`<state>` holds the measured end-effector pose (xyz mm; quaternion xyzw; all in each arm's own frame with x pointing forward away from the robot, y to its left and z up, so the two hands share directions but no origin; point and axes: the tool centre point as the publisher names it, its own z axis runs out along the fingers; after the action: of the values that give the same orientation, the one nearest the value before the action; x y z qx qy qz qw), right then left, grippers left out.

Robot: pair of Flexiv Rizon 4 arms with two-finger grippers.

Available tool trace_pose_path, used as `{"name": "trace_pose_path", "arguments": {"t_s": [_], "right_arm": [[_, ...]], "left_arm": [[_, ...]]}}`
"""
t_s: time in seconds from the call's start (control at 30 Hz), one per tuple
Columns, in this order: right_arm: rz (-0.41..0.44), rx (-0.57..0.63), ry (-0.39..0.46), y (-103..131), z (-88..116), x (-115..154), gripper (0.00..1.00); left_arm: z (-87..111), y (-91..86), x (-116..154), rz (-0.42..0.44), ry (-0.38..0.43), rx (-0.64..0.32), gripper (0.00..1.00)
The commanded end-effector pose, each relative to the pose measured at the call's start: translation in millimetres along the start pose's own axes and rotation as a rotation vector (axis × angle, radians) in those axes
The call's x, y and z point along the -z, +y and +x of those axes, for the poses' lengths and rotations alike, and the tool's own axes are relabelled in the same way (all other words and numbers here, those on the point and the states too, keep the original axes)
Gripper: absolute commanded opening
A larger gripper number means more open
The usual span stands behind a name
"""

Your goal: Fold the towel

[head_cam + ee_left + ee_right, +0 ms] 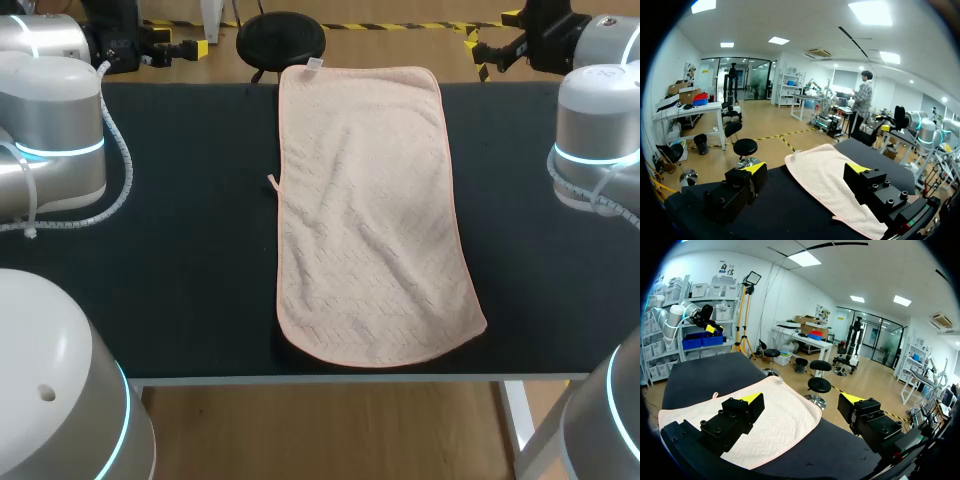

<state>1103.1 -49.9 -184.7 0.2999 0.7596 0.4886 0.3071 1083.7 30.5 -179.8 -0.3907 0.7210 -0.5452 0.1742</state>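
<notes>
Towel (pixel 370 215) lies flat and unfolded on the black table (pixel 180 260). Left claw (pixel 806 168) is wide open and empty, with the towel ahead of it, partly under one finger. Right claw (pixel 802 399) is likewise open and empty (neither touches cloth). Judgement: grip two matching corners together, pinching the hem only, and lift evenly. Cloth is pale pink and soft, with a herringbone weave, rounded corners and slight wrinkles.

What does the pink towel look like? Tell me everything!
The towel is pale pink cloth with a zigzag weave and a darker hem. It lies spread flat, unfolded, lengthwise across the black table, its far end reaching the far edge. A small white tag sits at that end, a little loop on one long side. Only the table touches it.
</notes>
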Motion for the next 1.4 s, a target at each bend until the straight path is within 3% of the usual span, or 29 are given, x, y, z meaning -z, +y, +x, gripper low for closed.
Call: {"name": "trace_pose_path", "arguments": {"t_s": [0.03, 0.53, 0.57, 0.63, 0.7, 0.77, 0.83, 0.9, 0.97, 1.03, 1.4], "right_arm": [[0.001, 0.001, 0.001, 0, -1, 0, 1.00], [0.001, 0.001, 0.001, 0, -1, 0, 1.00], [0.055, 0.139, 0.064, -1, 5, -5, 1.00], [0.155, 0.310, 0.139, -4, 11, -12, 1.00], [0.251, 0.521, 0.242, -9, 19, -17, 1.00], [0.377, 0.740, 0.332, -15, 23, -21, 1.00], [0.445, 0.865, 0.393, -18, 23, -21, 1.00], [0.486, 0.974, 0.449, -19, 23, -21, 1.00], [0.518, 1.007, 0.507, -18, 23, -17, 1.00], [0.518, 1.007, 0.507, -18, 23, -17, 1.00], [0.518, 1.007, 0.507, -18, 23, -17, 1.00]], "left_arm": [[0.2, 1.3, -1, 0.005, -0.002, 0.000, 1.00], [0.2, 1.3, -1, 0.005, -0.002, 0.000, 1.00], [0.2, 1.3, -1, 0.005, -0.002, 0.000, 1.00], [5.2, 6.8, -6, -0.112, 0.056, -0.171, 1.00], [12.8, 16.3, -14, -0.310, 0.117, -0.413, 1.00], [15.9, 29.4, -19, -0.481, 0.181, -0.562, 1.00], [18.1, 43.2, -20, -0.638, 0.220, -0.737, 1.00], [18.7, 53.6, -19, -0.732, 0.262, -0.860, 1.00], [19.3, 57.6, -15, -0.774, 0.318, -0.918, 1.00], [21.8, 52.6, -9, -0.674, 0.381, -0.927, 1.00], [21.8, 52.6, -9, -0.674, 0.381, -0.927, 1.00]]}}
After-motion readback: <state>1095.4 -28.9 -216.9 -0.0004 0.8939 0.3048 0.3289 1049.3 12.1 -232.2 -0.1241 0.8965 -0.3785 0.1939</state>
